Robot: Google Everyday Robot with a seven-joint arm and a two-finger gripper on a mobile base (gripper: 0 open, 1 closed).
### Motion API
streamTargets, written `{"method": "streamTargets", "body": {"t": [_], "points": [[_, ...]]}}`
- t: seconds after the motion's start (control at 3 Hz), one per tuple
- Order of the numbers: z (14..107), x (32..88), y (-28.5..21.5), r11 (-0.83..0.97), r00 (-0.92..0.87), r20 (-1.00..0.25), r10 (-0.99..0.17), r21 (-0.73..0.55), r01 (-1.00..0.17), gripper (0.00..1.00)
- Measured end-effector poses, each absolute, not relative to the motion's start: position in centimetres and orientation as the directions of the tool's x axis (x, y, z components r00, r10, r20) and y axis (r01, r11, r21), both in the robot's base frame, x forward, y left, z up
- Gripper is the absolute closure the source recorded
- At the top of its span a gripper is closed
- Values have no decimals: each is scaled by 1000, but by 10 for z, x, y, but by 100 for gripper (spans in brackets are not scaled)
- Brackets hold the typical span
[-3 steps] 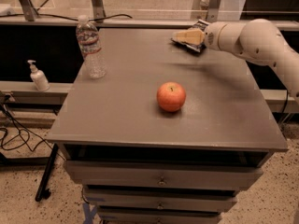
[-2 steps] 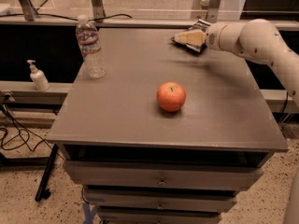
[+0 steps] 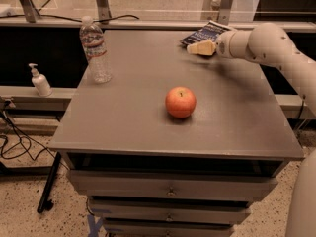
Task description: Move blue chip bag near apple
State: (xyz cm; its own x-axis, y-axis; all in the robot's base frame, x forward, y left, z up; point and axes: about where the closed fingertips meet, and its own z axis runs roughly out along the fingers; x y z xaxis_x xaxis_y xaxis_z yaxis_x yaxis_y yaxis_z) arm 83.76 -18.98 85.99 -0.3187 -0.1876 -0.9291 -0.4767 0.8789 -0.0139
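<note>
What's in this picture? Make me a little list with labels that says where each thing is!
table: grey, with drawers underneath
apple: red-orange, near the middle of the table
blue chip bag: far back of the table, right side of the picture, apart from the apple
hand: at the near edge of the blue chip bag, on a white arm reaching in from the right
water bottle: standing upright, back left of the table
pump bottle: on the ledge left of the table
job: not done, the bag is not near the apple yet
</note>
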Motion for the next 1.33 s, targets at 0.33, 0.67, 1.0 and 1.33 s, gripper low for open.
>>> {"method": "streamTargets", "body": {"t": [0.33,0.67,1.0,1.33], "points": [[847,841,-182,874,-343,-916,-208,-17,-485,41],[845,842,-182,874,-348,-911,-221,-26,-486,64],[846,838,-187,877,-350,-908,-231,-38,-480,88],[858,830,-192,878,-327,-915,-238,-58,-476,100]]}}
